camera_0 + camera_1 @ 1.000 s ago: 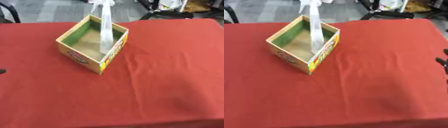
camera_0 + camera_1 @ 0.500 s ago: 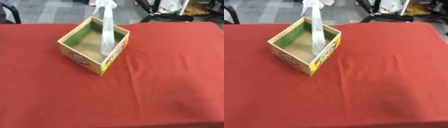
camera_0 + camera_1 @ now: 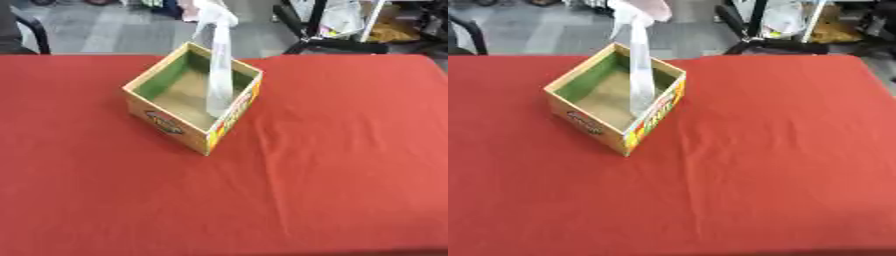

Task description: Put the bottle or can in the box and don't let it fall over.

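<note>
Since it stands upright against the right wall of the box (image 3: 179, 131), the bottle (image 3: 219, 75) needs no support; neither hand is visible.

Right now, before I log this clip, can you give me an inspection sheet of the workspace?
Surface: table under a red cloth, lightly creased.
Job's things: open cardboard box, green inside, printed outside, upright at the far left of centre; a tall clear bottle stands upright inside it near the right wall, its top rising above the rim.
Clutter: nothing seen on the cloth.
Hands: neither in view.
Cables: nothing seen.
Surroundings: grey floor and dark stand legs beyond the far edge.
</note>
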Tool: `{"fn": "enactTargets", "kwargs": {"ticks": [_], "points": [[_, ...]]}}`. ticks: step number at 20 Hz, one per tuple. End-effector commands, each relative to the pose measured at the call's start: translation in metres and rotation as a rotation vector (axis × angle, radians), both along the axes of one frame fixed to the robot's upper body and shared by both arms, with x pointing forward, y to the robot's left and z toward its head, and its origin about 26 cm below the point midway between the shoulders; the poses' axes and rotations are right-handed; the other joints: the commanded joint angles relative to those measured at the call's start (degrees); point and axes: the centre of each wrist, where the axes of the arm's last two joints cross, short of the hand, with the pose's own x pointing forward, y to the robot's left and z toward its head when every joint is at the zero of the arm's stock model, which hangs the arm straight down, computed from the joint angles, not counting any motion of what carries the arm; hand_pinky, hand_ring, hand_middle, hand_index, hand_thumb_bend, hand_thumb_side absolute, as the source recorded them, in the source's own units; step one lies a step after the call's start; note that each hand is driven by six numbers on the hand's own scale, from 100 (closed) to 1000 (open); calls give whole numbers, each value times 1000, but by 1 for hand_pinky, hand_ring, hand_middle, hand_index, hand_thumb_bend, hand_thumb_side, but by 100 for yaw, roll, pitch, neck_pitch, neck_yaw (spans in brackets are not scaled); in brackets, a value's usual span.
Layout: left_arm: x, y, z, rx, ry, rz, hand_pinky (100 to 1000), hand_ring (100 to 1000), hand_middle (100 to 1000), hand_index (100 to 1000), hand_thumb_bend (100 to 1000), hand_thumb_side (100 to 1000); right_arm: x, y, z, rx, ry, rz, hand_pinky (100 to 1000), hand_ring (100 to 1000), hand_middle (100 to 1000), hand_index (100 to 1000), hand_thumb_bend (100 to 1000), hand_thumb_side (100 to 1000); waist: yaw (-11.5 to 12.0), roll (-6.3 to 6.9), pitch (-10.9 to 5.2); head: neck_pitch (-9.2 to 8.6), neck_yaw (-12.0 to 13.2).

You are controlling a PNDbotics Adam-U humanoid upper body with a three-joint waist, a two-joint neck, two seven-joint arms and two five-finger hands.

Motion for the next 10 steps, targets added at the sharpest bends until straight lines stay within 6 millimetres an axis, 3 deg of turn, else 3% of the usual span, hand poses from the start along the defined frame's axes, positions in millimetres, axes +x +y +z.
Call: {"fn": "enactTargets", "kwargs": {"ticks": [1,10], "points": [[-7,16,10,34,-17,56,725,1000,1000,1000,201,1000,-7,-11,8,-28,-17,-58,844,1000,1000,905,100,527,9,1,-60,-48,9],[-9,17,7,33,-12,57,724,1000,1000,1000,201,1000,-5,-9,9,-19,-32,-60,843,1000,1000,903,100,526,17,-13,-79,-107,43]]}}
